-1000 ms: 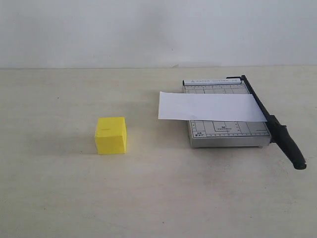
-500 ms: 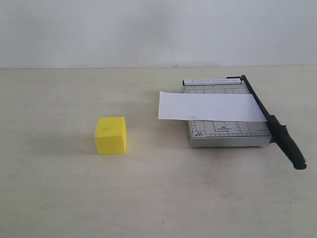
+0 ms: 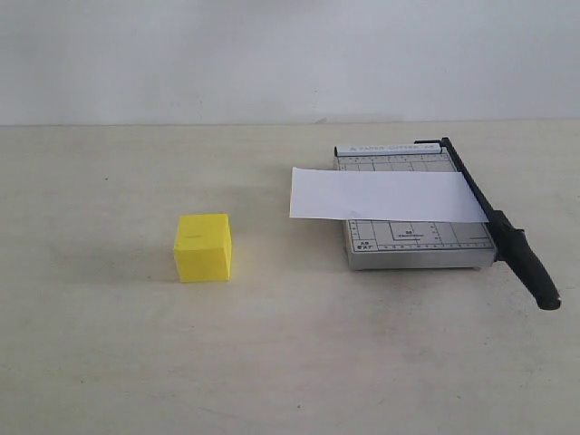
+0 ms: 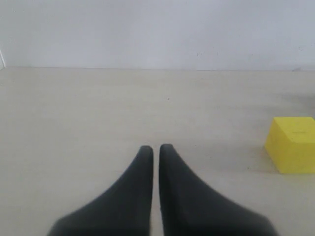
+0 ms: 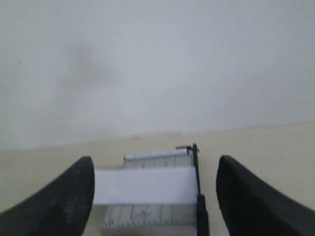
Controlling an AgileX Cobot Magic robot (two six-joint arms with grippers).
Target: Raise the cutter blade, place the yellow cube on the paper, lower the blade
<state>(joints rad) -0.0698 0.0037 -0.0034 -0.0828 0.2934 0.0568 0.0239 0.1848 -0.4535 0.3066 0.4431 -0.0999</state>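
The yellow cube (image 3: 203, 246) rests on the table, left of centre. To its right stands the grey cutter base (image 3: 412, 237) with the white paper (image 3: 385, 196) laid across it, one end hanging off the base's left side. The black cutter blade (image 3: 497, 222) lies down flat along the base's right edge, its thick handle (image 3: 533, 270) pointing toward the front. No gripper shows in the exterior view. In the left wrist view my left gripper (image 4: 156, 149) is shut and empty, the yellow cube (image 4: 292, 144) off to one side. My right gripper (image 5: 155, 169) is open, with the paper (image 5: 145, 186) and blade (image 5: 198, 196) ahead of it.
A pale wall (image 3: 290, 54) closes off the back of the beige table (image 3: 272, 362). Nothing else stands on the table in any view.
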